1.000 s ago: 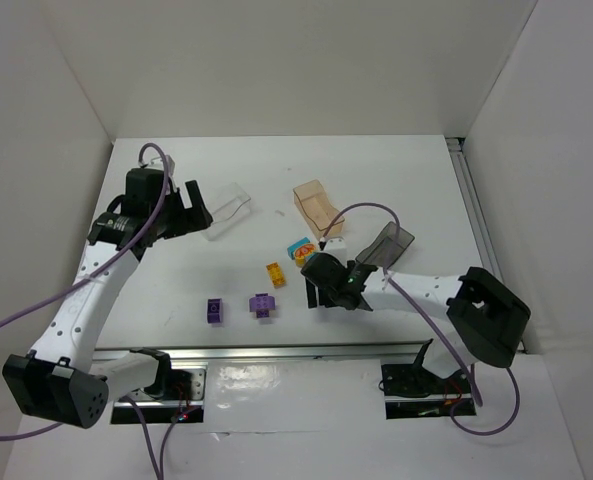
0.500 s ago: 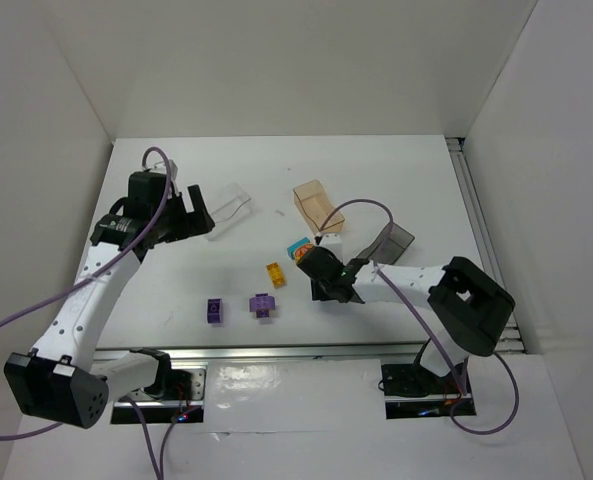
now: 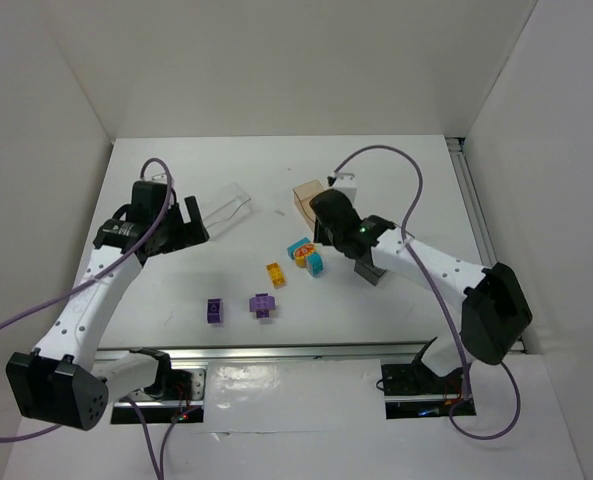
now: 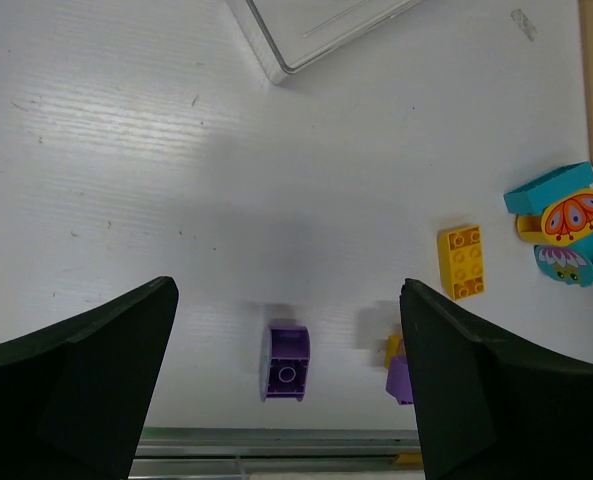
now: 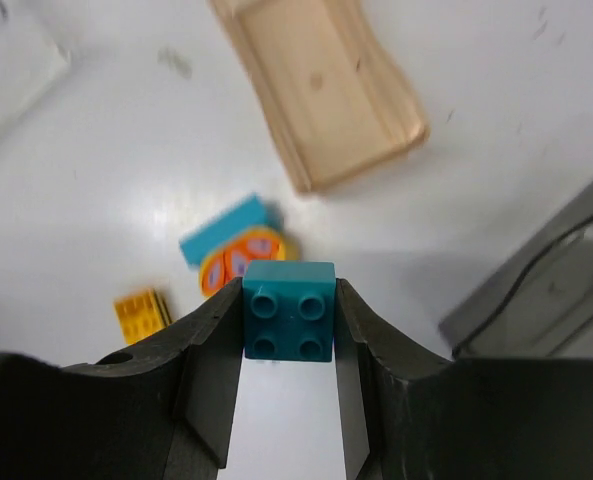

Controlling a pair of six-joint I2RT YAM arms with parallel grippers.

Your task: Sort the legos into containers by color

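My right gripper (image 5: 288,305) is shut on a teal lego (image 5: 289,328), held above the table. In the top view it (image 3: 329,214) hovers by the tan container (image 3: 306,196), which also shows in the right wrist view (image 5: 321,85). The dark grey container (image 3: 372,268) lies under the right forearm. The clear container (image 3: 226,208) sits at the back left. My left gripper (image 4: 286,390) is open and empty, high over the table behind a purple lego (image 4: 286,361). A yellow lego (image 3: 275,275), a purple-and-yellow lego (image 3: 263,304) and a teal-and-orange butterfly cluster (image 3: 306,255) lie mid-table.
White walls close in the table on the left, back and right. A metal rail (image 3: 296,352) runs along the near edge by the arm bases. A purple cable (image 3: 376,155) loops above the right arm.
My right gripper closed on the teal lego, lifted it and swung back toward the tan container. The left arm barely shifted.
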